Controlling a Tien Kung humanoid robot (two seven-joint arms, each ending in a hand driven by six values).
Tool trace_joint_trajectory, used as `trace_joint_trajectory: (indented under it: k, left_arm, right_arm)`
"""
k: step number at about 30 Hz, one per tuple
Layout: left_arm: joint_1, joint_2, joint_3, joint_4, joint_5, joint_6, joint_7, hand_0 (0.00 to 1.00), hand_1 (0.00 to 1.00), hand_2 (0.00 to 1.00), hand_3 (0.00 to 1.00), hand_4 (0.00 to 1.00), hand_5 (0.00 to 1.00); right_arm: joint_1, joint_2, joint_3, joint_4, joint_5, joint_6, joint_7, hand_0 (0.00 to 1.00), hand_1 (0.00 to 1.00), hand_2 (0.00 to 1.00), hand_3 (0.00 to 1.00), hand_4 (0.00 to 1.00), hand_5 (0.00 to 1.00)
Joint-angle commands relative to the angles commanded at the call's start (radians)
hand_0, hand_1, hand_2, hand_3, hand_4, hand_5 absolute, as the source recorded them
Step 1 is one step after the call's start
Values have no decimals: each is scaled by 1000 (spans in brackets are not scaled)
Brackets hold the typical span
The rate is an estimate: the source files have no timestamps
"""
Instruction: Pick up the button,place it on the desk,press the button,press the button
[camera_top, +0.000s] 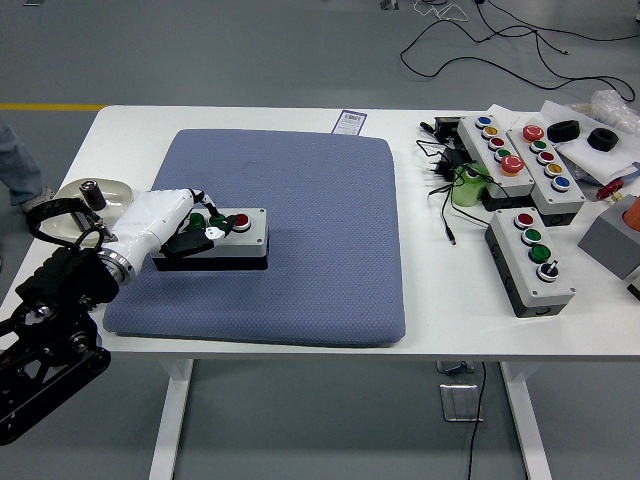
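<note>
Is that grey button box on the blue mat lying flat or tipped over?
Flat. The button box rests on the blue mat with its buttons facing up; the left hand covers its left end.

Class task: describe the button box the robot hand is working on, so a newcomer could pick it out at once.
Find the blue-grey mat on the white table. At its left side sits a grey button box, under the left hand. The other boxes sit off the mat, far right.

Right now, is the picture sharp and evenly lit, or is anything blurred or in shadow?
Head view: light is even and soft, with no glare; the button box throws a faint shadow on the blue mat; the left hand over it is slightly soft; the far boxes stay crisp; the table edges look straight.
</note>
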Motion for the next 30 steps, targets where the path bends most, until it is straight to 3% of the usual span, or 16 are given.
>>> trace_joint_trajectory:
  k: [6, 13, 22, 30]
  left_arm:
    - [-3, -3, 20, 26, 9, -29, 17, 2, 2, 2, 631, 669, 950]
    - [-4, -12, 41, 33, 16, -34, 26, 2, 2, 2, 634, 669, 936]
    - [-20, -20, 22, -2, 12, 110, 7, 2, 2, 2, 636, 661, 953]
    - [-43, -24, 37, 8, -20, 101, -22, 2, 2, 2, 639, 661, 954]
  right_arm:
    - [2, -1, -7, 0, 8, 0, 0, 673, 658, 674, 624, 310, 173]
    - [5, 0, -9, 0, 9, 0, 0, 673, 658, 674, 624, 310, 173]
    - [7, -2, -10, 0, 8, 0, 0, 673, 658, 674, 624, 310, 173]
    - [11, -2, -14, 0, 15, -1, 1, 673, 658, 674, 624, 310, 173]
